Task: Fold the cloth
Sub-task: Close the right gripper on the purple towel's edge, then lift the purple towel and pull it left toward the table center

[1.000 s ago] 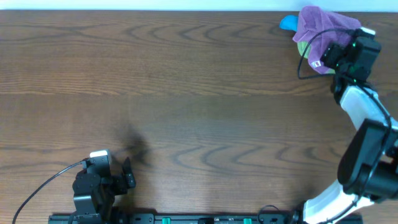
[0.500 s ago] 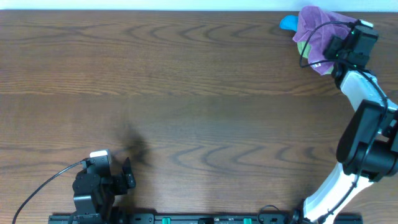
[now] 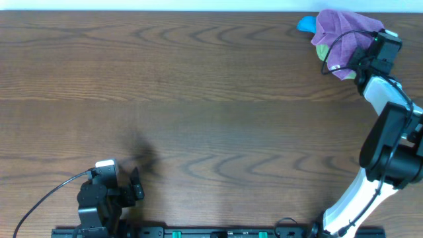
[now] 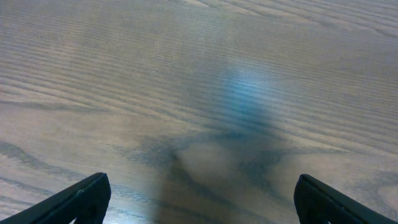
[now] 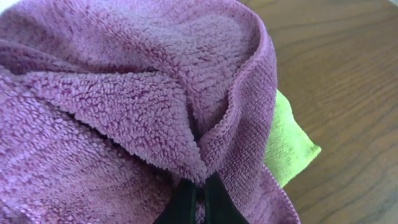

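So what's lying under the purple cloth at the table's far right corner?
A lime-green cloth sticks out from under the purple cloth, and a blue thing shows at its edge. How far they reach underneath, and anything else there, is covered.

My right gripper [image 5: 198, 188] clamped tight, arm stretched far forward; my left gripper [image 4: 202, 194] spread wide, low.

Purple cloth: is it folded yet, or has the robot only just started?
Nothing looks folded yet: the purple cloth sits bunched over a lime-green cloth at the far right of the table. In hand: the right gripper is shut on a fold of it. The left gripper hangs open. Left: pull it out, spread it flat, fold it.
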### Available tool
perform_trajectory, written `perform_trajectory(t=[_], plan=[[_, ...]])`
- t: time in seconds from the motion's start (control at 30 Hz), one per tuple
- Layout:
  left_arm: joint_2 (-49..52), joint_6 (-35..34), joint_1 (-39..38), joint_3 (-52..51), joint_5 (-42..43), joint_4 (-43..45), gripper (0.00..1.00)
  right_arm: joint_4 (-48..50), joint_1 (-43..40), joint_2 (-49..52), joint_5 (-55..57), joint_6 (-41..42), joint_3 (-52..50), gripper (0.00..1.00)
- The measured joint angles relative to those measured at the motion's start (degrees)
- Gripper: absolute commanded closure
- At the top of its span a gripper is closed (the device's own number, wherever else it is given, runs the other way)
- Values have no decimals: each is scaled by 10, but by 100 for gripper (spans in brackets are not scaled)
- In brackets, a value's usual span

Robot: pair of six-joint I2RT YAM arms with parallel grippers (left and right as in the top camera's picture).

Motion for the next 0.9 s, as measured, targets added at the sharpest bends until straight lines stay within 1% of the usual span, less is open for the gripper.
perform_trajectory(t=[0.13,0.3,0.4,0.5,0.67,0.9], plan=[[0,0,0,0,0,0,5,-11,0,-2,0,-1,0,99],[0,0,0,0,0,0,4,-63,2,-38,-1,-7,0,99],[0,0,0,0,0,0,5,-97,9,-83,-1,-19,0,99],[0,0,0,0,0,0,5,-132,27,-143,-3,-49,1,99],[0,0,0,0,0,0,4,-223,72,-237,-8,-88,2,99],[0,0,0,0,0,0,5,-355,150,-336,-26,-103,3,99]])
